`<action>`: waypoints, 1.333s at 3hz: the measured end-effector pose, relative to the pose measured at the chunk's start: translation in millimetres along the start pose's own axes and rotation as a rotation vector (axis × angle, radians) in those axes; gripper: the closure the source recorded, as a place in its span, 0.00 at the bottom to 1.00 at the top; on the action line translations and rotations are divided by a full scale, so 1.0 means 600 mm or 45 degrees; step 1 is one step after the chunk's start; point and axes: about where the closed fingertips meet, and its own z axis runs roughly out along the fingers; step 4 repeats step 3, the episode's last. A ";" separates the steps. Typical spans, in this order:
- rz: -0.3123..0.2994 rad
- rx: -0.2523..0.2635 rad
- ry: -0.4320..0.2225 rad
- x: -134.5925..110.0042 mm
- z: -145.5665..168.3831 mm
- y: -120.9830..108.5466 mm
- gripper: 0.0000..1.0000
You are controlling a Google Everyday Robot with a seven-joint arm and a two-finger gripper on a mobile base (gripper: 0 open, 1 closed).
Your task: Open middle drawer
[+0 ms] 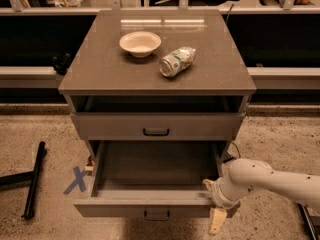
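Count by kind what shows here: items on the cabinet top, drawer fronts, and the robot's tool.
Bowl: 1, on the cabinet top
Can: 1, lying on its side beside the bowl
Drawer fronts in view: 2, the upper drawer and the pulled-out middle drawer
Tool: 1, at the middle drawer's right front corner
Total: 5
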 end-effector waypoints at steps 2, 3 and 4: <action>-0.035 0.200 0.034 -0.011 -0.148 -0.020 0.00; -0.044 0.281 0.096 -0.031 -0.223 -0.028 0.00; -0.044 0.281 0.096 -0.031 -0.223 -0.028 0.00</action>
